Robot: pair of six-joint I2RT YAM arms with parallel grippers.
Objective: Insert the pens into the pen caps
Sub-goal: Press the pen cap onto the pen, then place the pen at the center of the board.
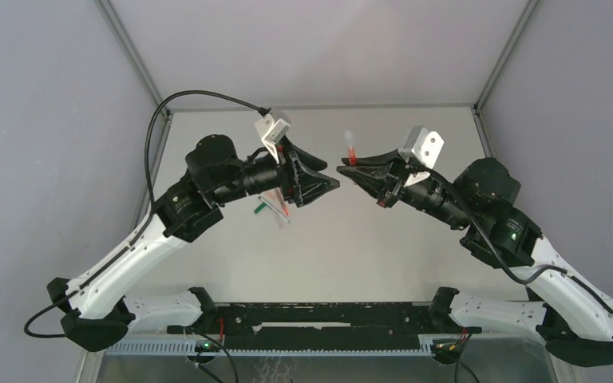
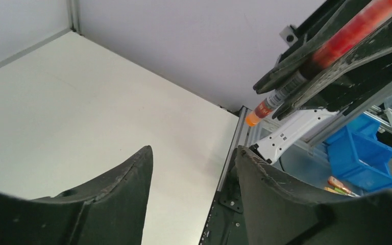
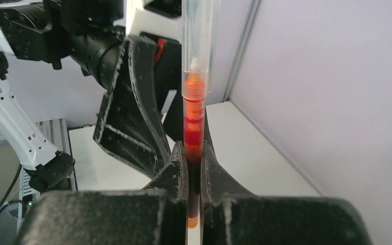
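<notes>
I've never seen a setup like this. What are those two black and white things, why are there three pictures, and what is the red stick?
They are two robot arms bolted at the near edge of a pale table, each ending in a two-finger gripper. One picture comes from a camera above; the other two come from small cameras on the wrists, so each shows its own fingers.

The right gripper is shut on a red pen with a clear cap on top, holding it upright. The left gripper stands open and empty, facing it.

On the table below the left arm lie a few more pens, one with a green end.
</notes>
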